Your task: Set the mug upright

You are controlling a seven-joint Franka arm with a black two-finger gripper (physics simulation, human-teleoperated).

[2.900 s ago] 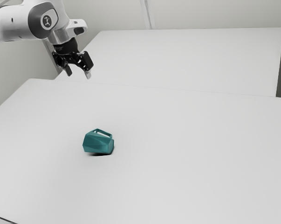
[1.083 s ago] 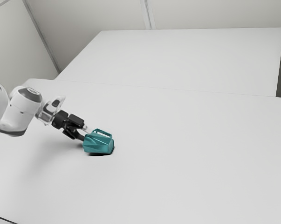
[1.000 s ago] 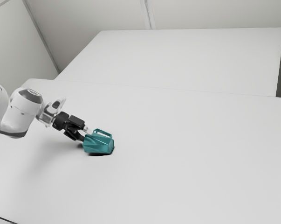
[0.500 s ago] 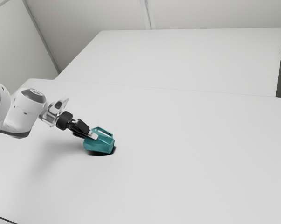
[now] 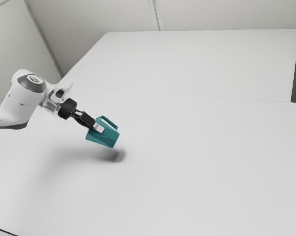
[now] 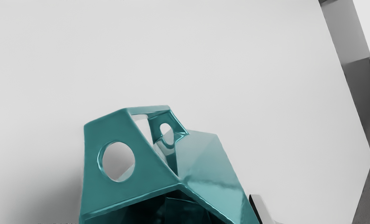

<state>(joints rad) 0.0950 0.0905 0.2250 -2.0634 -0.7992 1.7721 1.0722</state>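
Observation:
In the exterior view my gripper (image 5: pixel 98 128) is shut on the teal mug (image 5: pixel 104 137), holding it by its rim end. The mug hangs above the table, tilted, its base slanting down toward the exterior view's right and its handle on the upper side. The wrist view shows the mug (image 6: pixel 210 158) with its handle and part of its dark opening, which faces my hand. One finger (image 6: pixel 262 210) lies against the mug's outer side there; the other finger is hidden.
The white table (image 5: pixel 187 167) lies beneath, with the mug's shadow on it. Behind it in the exterior view is another broad white surface (image 5: pixel 201 61). A thin dark line crosses the near left corner of that view.
My gripper came down from above to the lying mug, then closed on it. Over the last half second the mug has risen off the table and tilted more.

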